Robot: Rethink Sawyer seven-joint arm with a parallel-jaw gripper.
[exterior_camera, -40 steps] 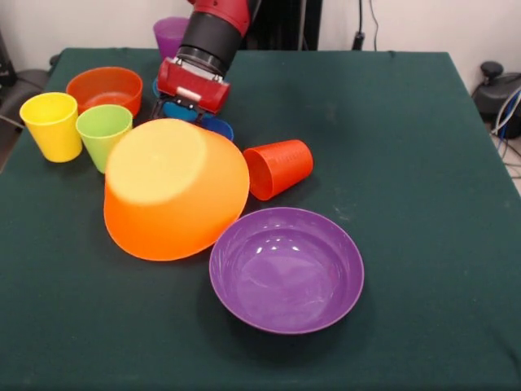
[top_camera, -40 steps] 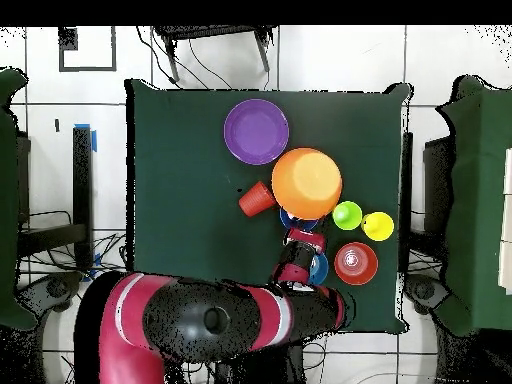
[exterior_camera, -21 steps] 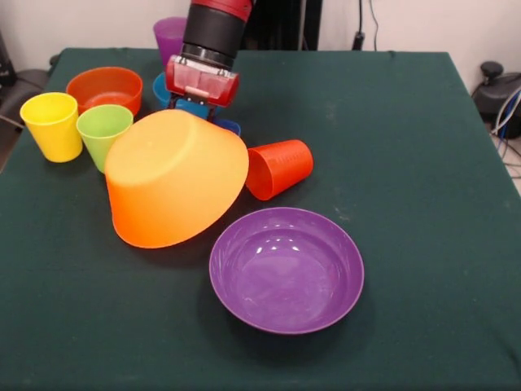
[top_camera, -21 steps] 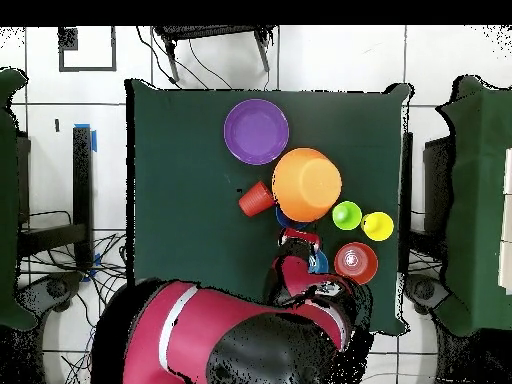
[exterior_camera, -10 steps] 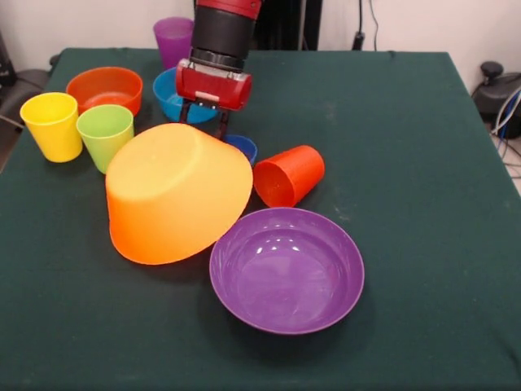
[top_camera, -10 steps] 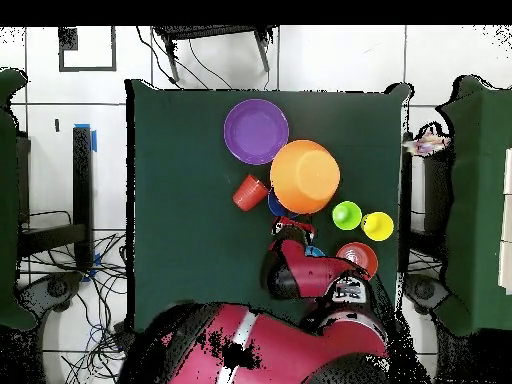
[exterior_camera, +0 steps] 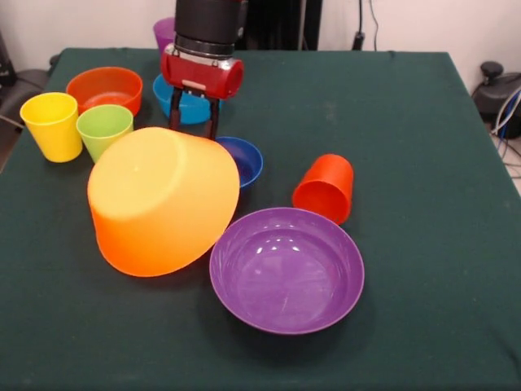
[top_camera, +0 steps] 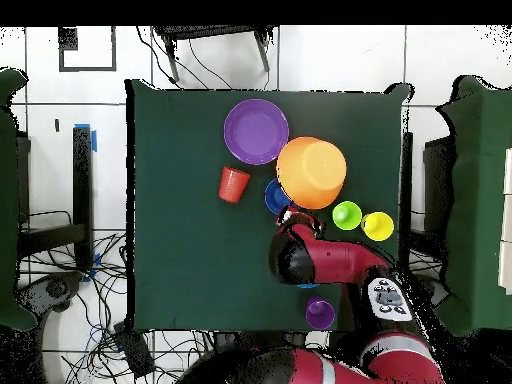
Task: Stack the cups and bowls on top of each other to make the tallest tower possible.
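The very large yellow-orange bowl point(exterior_camera: 163, 199) lies tipped over, its base toward the front camera; it also shows in the overhead view point(top_camera: 311, 173). My gripper point(exterior_camera: 194, 122) stands at the bowl's far edge with its fingers apart; whether they touch the bowl is hidden. The wide purple bowl point(exterior_camera: 286, 269) sits upright near the front. The orange-red cup point(exterior_camera: 326, 189) lies tipped just behind it, apart from the big bowl. The dark blue bowl point(exterior_camera: 244, 159) sits beside the big bowl. Nothing is stacked.
At the far left stand the yellow cup point(exterior_camera: 51, 124), the lime green cup point(exterior_camera: 103, 130) and the small orange bowl point(exterior_camera: 104, 88). The light blue bowl point(exterior_camera: 189, 104) and the purple cup point(exterior_camera: 165, 32) sit behind my gripper.
The big bowl has shifted left and tipped further. The orange-red cup has rolled away to the right. The dark blue bowl is more uncovered. My gripper has moved slightly left.
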